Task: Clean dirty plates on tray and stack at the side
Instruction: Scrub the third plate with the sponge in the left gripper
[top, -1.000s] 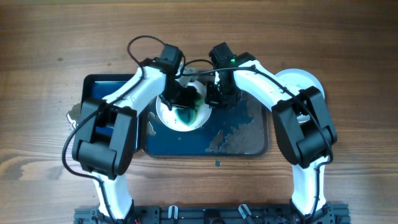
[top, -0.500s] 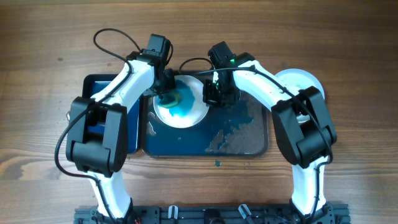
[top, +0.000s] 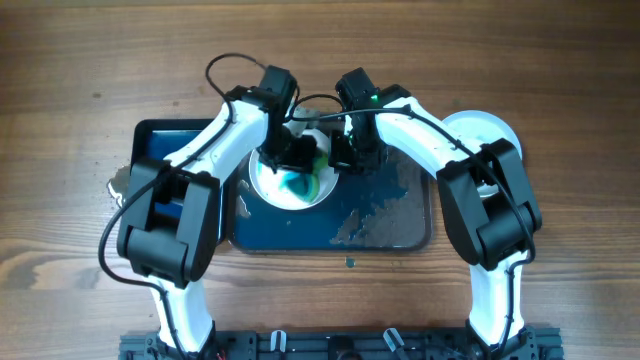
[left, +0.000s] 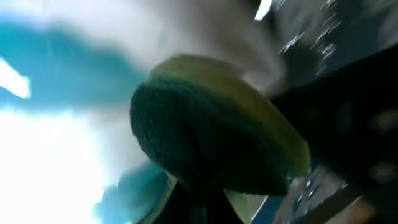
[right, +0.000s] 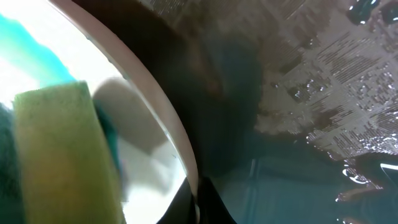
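Observation:
A white plate (top: 272, 190) with a blue-green smear lies on the left part of the wet dark tray (top: 385, 215). My left gripper (top: 290, 155) is shut on a green and yellow sponge (left: 211, 143) and presses it on the plate's far right part (left: 37, 155). My right gripper (top: 342, 158) is shut on the plate's right rim (right: 158, 109), with its fingers (right: 199, 202) on either side of the rim. The sponge (right: 62, 155) also shows in the right wrist view. White plates (top: 490, 128) sit on the table right of the tray, partly hidden by my right arm.
A smaller glossy blue tray (top: 158, 148) lies left of the big tray, mostly under my left arm. The big tray's right half (right: 298, 124) is wet and streaky. A small speck (top: 350, 262) lies on the wooden table in front of the tray.
My left gripper swept the sponge to the plate's left side half a second ago and is now back at its right side. The right gripper has held still on the rim.

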